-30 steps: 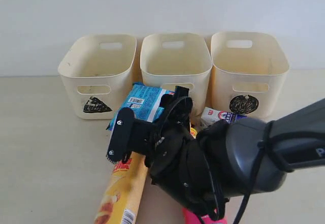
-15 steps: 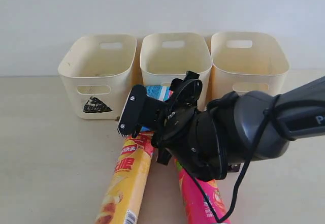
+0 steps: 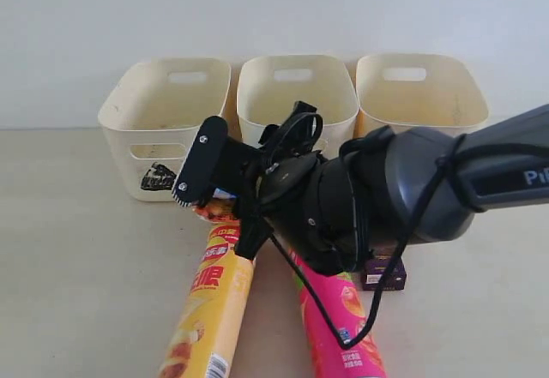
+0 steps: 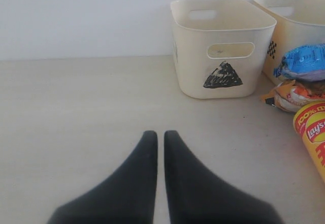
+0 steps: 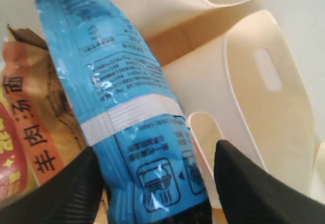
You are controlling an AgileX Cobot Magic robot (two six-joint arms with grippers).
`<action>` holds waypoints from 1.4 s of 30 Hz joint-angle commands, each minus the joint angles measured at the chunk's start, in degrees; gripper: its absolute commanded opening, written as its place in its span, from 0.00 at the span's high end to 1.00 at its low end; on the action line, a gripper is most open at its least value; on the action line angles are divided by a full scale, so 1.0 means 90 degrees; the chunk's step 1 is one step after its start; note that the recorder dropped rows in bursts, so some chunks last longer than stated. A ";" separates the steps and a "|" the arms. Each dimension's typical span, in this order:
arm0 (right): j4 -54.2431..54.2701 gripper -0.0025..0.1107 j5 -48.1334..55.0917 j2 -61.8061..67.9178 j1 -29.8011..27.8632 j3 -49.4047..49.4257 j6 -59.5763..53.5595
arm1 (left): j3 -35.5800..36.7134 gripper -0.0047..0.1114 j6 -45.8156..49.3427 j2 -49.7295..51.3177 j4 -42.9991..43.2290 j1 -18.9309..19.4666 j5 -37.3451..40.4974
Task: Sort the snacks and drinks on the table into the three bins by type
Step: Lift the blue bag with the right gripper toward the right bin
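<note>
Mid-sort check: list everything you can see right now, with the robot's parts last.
bins: 3, cream, back row; left one marked with a triangle, middle, right
yellow tube: 1, yellow, lying on the table in front of the bins
pink tube: 1, pink, lying beside the yellow tube
blue packet: 1, blue, between the right fingers, near the bins
orange packet: 1, orange, next to the blue packet
purple carton: 1, dark purple, on the table by the pink tube
table: 1, beige
right arm: 1, dark grey, across the middle
right fingers: black, either side of the blue packet; grip unclear
left fingers: black, shut, over bare table
</note>
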 commanded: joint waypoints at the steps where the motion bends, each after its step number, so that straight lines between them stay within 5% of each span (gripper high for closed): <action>1: -0.0033 0.46 -0.0194 -0.0014 -0.0043 -0.0028 -0.0132 | 0.0023 0.93 -0.0036 -0.0022 0.0000 0.0022 -0.0049; 14: -0.0033 0.45 -0.1280 -0.0014 -0.0725 -0.0038 0.0015 | 0.0023 0.93 -0.0036 -0.0022 0.0000 0.0022 -0.0049; 16: -0.0033 0.66 -0.1037 -0.0014 -0.0725 -0.0038 0.0015 | 0.0023 0.93 -0.0036 -0.0022 0.0000 0.0022 -0.0049; 17: -0.0033 0.89 -0.0936 -0.0014 -0.0725 -0.0038 -0.0014 | 0.0023 0.93 -0.0036 -0.0022 0.0000 0.0022 -0.0049; 18: -0.0033 0.98 -0.0928 -0.0014 -0.0725 -0.0038 -0.0023 | 0.0023 0.93 -0.0036 -0.0022 0.0000 0.0022 -0.0049; 42: 0.0035 0.98 -0.1267 -0.1671 -0.0709 -0.0038 0.0015 | 0.0023 0.93 -0.0036 -0.0022 0.0000 0.0022 -0.0020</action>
